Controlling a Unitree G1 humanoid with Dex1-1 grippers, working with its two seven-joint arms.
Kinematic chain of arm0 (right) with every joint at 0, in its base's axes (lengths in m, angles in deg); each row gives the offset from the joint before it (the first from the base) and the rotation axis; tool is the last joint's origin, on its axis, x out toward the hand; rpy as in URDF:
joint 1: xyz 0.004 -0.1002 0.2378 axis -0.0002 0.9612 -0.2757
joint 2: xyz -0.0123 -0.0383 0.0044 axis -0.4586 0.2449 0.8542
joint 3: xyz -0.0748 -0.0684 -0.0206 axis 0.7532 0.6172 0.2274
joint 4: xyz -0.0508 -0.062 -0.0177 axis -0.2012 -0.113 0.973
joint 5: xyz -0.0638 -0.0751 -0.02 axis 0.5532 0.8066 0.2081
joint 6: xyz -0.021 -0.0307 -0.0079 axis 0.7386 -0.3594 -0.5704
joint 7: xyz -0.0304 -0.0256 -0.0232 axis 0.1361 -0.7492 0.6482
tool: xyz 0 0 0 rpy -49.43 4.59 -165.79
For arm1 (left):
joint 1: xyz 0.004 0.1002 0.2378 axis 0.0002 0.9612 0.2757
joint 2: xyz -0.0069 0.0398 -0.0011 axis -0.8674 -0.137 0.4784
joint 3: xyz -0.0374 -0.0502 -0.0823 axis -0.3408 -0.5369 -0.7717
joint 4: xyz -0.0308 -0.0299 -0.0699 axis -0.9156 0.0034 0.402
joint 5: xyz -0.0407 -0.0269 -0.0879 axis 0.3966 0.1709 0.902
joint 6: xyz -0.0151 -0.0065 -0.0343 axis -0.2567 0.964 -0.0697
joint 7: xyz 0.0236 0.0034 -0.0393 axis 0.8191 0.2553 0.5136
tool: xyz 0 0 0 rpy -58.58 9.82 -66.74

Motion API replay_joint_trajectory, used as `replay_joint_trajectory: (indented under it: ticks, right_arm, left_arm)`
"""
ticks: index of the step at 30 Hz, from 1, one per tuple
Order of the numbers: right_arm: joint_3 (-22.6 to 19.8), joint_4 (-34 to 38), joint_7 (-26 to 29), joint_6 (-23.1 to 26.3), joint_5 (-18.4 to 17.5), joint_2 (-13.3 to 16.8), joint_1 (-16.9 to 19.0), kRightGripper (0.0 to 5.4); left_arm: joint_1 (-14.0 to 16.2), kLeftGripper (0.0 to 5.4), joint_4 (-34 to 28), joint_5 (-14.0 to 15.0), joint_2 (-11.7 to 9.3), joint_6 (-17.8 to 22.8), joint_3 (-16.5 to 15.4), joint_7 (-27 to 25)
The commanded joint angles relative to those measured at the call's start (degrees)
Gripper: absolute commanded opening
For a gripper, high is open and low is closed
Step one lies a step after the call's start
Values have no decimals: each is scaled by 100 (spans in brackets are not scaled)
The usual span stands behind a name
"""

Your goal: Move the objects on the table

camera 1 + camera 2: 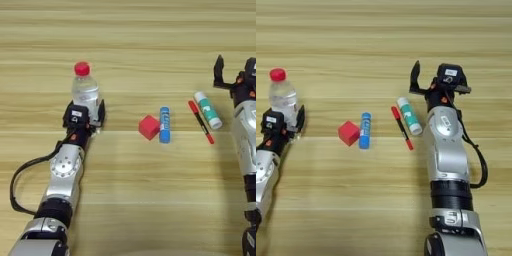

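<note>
A clear plastic bottle (85, 91) with a red cap stands upright at the left of the table (130, 40). My left gripper (89, 114) is open around its lower part, one black finger (102, 112) showing on its right side; the bottle's base is hidden. At the middle lie a small red cube (149, 127) and, touching its right side, a short blue tube (164, 125). Further right lie a thin red pen (402, 127) and a white-and-green tube (409, 116). My right gripper (433, 82) stands open and empty, just right of and behind that tube.
Both forearms reach in from the near edge, the left (62, 170) with a black cable looping beside it, the right (446, 150) also carrying a cable. Bare wood lies across the far half and between the arms.
</note>
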Motion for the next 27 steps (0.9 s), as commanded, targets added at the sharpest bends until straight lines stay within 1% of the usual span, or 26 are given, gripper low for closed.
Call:
replay_joint_trajectory:
  ticks: [1,7,9,12,16,19,21,24,27]
  right_arm:
    - [16,-76,26,-24,-40,-13,-97,540]
    - [33,-98,26,-37,-31,-12,-98,540]
    - [38,-100,22,-39,-29,-13,-97,540]
    - [48,-105,19,-42,-28,-11,-96,540]
    - [67,-123,13,-51,-20,-12,-98,540]
    - [72,-116,22,-53,-22,-5,-86,540]
    - [75,-122,26,-60,-24,-2,-87,540]
    - [79,-127,30,-65,-25,-3,-87,540]
    - [85,-156,27,-82,-21,-10,-96,540]
  left_arm:
    - [-31,454,106,-59,-36,50,8,41]
    - [-23,525,43,-60,-45,18,-1,75]
    - [-12,537,-19,-53,-45,1,-11,93]
    - [2,537,-202,-25,-60,-28,-62,167]
    - [84,537,-781,30,-76,-23,-106,188]
    - [159,537,-1221,-8,-103,8,-108,229]
    - [192,537,-1460,17,-116,89,-128,228]
    - [307,537,-2037,83,-96,282,-89,156]
    - [400,537,-2509,85,-72,471,-54,131]
